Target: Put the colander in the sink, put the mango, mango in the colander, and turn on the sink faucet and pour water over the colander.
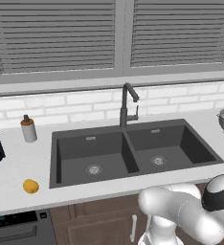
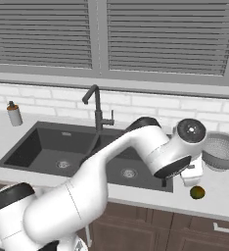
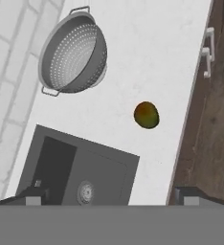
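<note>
Open claw [image 3: 106,194] above greenish mango [image 3: 146,115]

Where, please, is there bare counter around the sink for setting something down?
Left of the sink, the counter lies bare between the bottle and the yellow mango. On the right it is more crowded: the colander by the wall, the green mango near the front edge, with only a bare strip between them.

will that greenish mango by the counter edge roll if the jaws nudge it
Probably yes. The greenish mango is a smooth egg shape lying loose on the flat white counter, so a side nudge would likely roll or spin it. It lies near the counter's front edge, so an outward push risks a drop. It looks small beside the colander, so likely light.
</note>
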